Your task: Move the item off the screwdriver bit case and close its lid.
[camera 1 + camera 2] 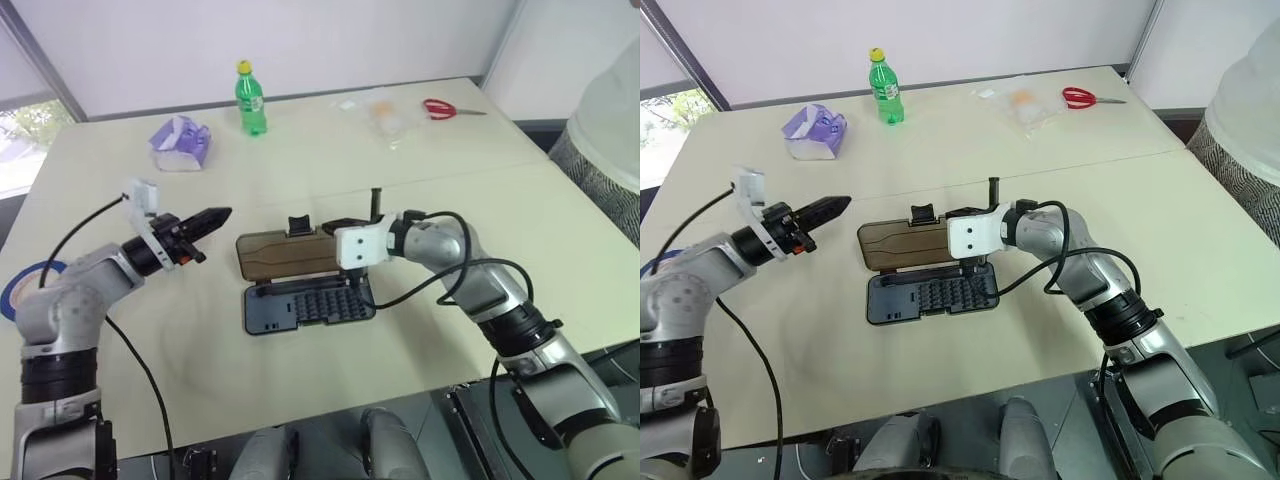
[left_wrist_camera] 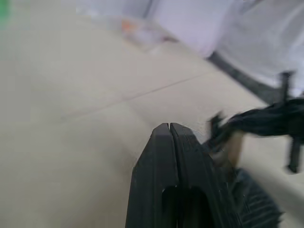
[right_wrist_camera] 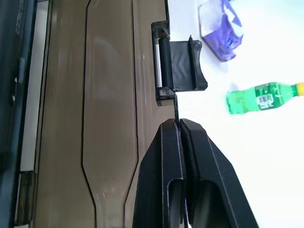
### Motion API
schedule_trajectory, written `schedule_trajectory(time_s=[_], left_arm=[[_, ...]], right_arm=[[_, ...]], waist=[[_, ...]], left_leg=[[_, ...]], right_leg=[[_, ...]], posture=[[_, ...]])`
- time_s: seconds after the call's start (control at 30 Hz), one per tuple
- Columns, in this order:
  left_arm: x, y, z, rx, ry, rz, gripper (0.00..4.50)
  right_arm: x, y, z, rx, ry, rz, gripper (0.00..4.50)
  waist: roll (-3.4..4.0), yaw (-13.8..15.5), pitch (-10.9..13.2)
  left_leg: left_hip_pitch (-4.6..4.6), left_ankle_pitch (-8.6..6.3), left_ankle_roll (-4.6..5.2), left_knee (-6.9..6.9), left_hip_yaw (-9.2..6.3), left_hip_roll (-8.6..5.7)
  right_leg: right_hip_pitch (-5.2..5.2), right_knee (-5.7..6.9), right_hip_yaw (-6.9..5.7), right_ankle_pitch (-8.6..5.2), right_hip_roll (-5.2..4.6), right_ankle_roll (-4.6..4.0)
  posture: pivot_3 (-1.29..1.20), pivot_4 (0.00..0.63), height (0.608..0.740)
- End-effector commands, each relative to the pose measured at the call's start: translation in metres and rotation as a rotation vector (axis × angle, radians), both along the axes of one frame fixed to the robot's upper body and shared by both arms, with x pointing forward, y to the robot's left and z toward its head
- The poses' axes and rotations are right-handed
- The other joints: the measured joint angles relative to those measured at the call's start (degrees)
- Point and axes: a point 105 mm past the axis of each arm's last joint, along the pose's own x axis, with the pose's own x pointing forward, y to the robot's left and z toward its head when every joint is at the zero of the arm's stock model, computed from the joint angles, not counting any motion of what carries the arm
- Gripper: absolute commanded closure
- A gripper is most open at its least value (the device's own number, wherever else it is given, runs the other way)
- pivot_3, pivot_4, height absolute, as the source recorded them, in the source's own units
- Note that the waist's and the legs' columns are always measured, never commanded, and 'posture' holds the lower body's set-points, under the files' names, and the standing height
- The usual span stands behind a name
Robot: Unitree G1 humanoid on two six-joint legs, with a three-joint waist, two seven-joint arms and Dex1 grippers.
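**Tape off the case, lid not yet closed**

The blue tape ring lies at the table's left edge, well apart from the screwdriver bit case, so the first step looks done. The case sits mid-table, its slotted dark tray bare and its smoky-brown lid open but raised up from the table, black latch tab up. The right gripper, fingers pressed together with the lid's thin far edge apparently pinched between them, seems to be starting the closing. The left gripper hovers nearby, fully closed and empty.

Left gripper fingers pressed together, held level, pointing right. Right gripper likewise closed, forearm reaching left.
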Motion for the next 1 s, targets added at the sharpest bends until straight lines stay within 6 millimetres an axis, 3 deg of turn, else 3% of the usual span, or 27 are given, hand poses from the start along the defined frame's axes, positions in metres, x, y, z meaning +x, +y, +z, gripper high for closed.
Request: schedule_trajectory(time_s=[0.03, 0.17, 0.47, 0.57, 0.8, 1.0], left_arm=[[0.006, -0.001, -0.013, 0.104, -0.022, -0.014, 4.50], [0.011, -0.014, -0.032, 0.164, -0.019, -0.055, 4.50], [0.016, -0.031, -0.032, 0.153, -0.054, -0.121, 4.50], [0.014, -0.033, -0.033, 0.148, -0.061, -0.130, 4.50], [0.006, -0.040, -0.035, 0.133, -0.058, -0.174, 4.50], [0.001, -0.045, -0.032, 0.151, -0.069, -0.224, 4.50]], right_arm=[[-0.005, 0.003, 0.023, 0.056, -0.073, 0.017, 4.45], [-0.006, 0.003, 0.023, 0.056, -0.070, 0.014, 4.45], [-0.009, 0.003, 0.016, 0.039, -0.030, 0.017, 4.45], [-0.010, 0.003, 0.015, 0.042, -0.015, 0.017, 3.51], [-0.010, -0.003, 0.019, 0.040, 0.002, -0.011, 0.06], [-0.023, -0.040, 0.045, 0.083, 0.168, -0.102, 0.06]], waist=[[0.00, 0.1, 0.0], [0.00, 0.1, 0.0], [-0.01, 0.0, 0.0], [-0.01, 0.0, 0.0], [-0.01, 0.1, 0.0], [-0.01, 0.3, 0.0]], left_leg=[[-0.03, 0.00, 0.00, 0.02, 0.00, -0.01], [-0.10, 0.00, 0.00, 0.04, -0.01, -0.01], [-0.14, 0.00, 0.00, 0.05, -0.01, -0.01], [-0.14, 0.00, 0.00, 0.05, -0.01, -0.01], [-0.14, 0.00, 0.00, 0.06, -0.03, -0.01], [-0.18, 0.00, 0.00, 0.10, -0.04, -0.02]], right_leg=[[-0.01, 0.00, 0.00, 0.00, 0.00, 0.00], [-0.05, -0.03, 0.00, 0.01, 0.00, 0.00], [-0.08, -0.04, -0.01, 0.01, 0.00, 0.00], [-0.08, -0.04, -0.02, 0.01, 0.00, 0.00], [-0.08, -0.03, -0.02, 0.01, 0.00, 0.00], [-0.07, -0.04, -0.02, 0.01, -0.02, 0.01]], posture=[[0.00, 0.150, 0.740], [0.00, 0.150, 0.740], [0.00, 0.150, 0.740], [0.00, 0.150, 0.740], [0.00, 0.150, 0.740], [0.00, 0.150, 0.740]])
